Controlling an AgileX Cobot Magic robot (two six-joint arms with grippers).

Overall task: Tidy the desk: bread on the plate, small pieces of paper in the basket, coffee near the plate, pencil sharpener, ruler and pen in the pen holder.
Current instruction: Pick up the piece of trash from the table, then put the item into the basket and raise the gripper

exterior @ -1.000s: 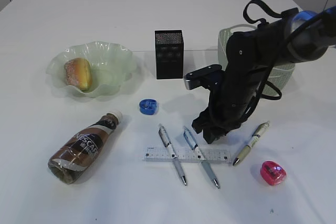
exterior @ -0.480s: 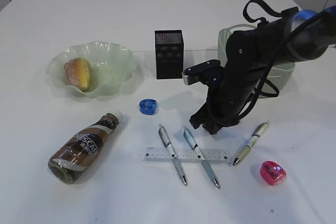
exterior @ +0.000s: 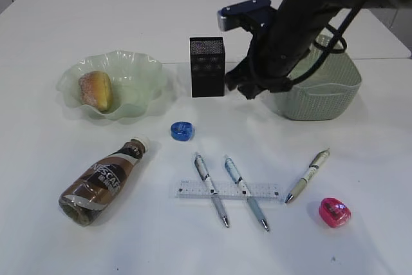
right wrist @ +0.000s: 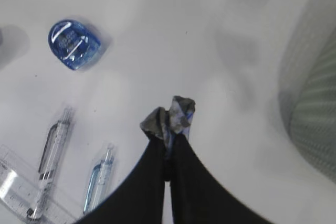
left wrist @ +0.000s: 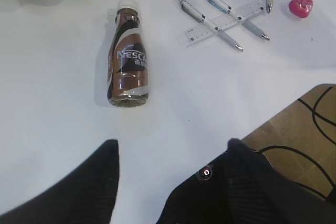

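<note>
Right tool (right wrist: 169, 129) pinches paper scrap (right wrist: 177, 113) — hidden outside.

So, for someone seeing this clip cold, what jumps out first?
The big black right arm dominates the upper right, its right gripper pinched on a crumpled paper scrap, raised off the table beside the green basket. Next, the coffee bottle lying on its side at lower left, below the ruffled plate holding the bread. Two pens cross the ruler in front.

A brown plastic Nescafé coffee bottle (left wrist: 128, 59) lies on the white table (left wrist: 220, 93). Beyond it, two grey pens (left wrist: 210, 23) cross a clear ruler (left wrist: 227, 19), beside a pink sharpener (left wrist: 301, 6).
</note>
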